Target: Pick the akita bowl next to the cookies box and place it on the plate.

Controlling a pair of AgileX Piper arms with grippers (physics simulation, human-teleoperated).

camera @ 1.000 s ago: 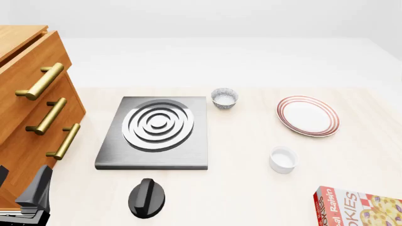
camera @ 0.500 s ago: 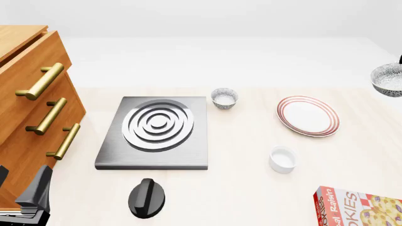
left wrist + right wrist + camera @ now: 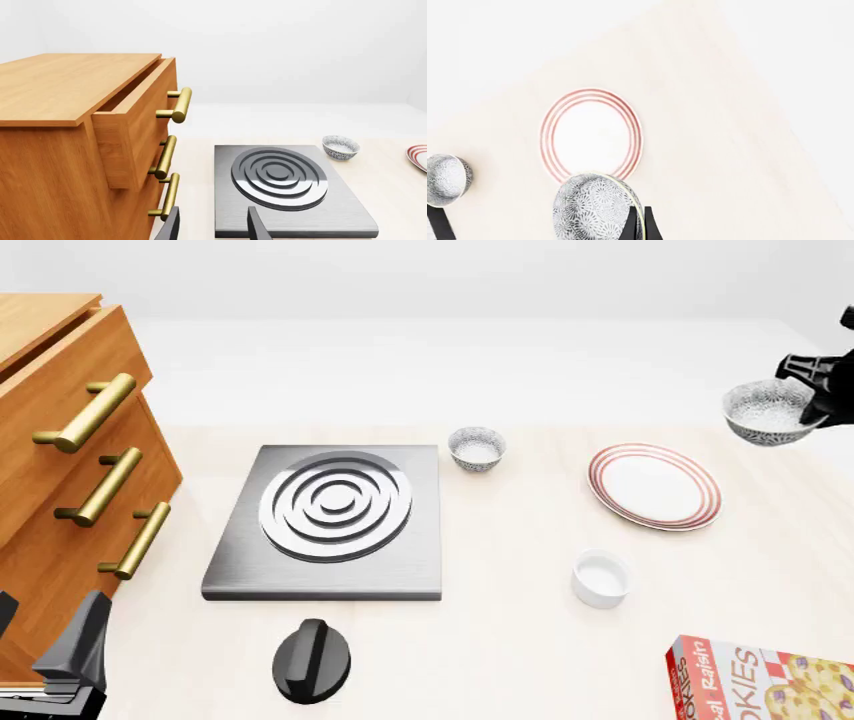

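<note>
My right gripper point(image 3: 806, 398) hangs in the air at the far right, shut on the rim of a speckled akita bowl point(image 3: 770, 412), which is tilted. The bowl is beyond and to the right of the red-ringed plate point(image 3: 654, 486), above table height. In the right wrist view the held akita bowl point(image 3: 595, 207) sits on edge by the right gripper point(image 3: 638, 226), with the plate point(image 3: 592, 134) above it in the picture. The cookies box point(image 3: 761, 681) lies at the near right corner. My left gripper point(image 3: 54, 645) point(image 3: 213, 230) stands open by the cabinet, holding nothing.
A second speckled bowl point(image 3: 477, 449) point(image 3: 340, 147) point(image 3: 447, 179) stands beside the grey stove plate point(image 3: 334, 520) point(image 3: 283, 177). A plain white ramekin point(image 3: 601, 578) sits near the plate, a black knob point(image 3: 311, 660) at the front. The wooden cabinet point(image 3: 67, 470) has its top drawer point(image 3: 133, 120) ajar.
The right gripper, absent from the front view a second ago, has come in from the right edge carrying the akita bowl and moved left towards the plate. The left arm has not moved.
</note>
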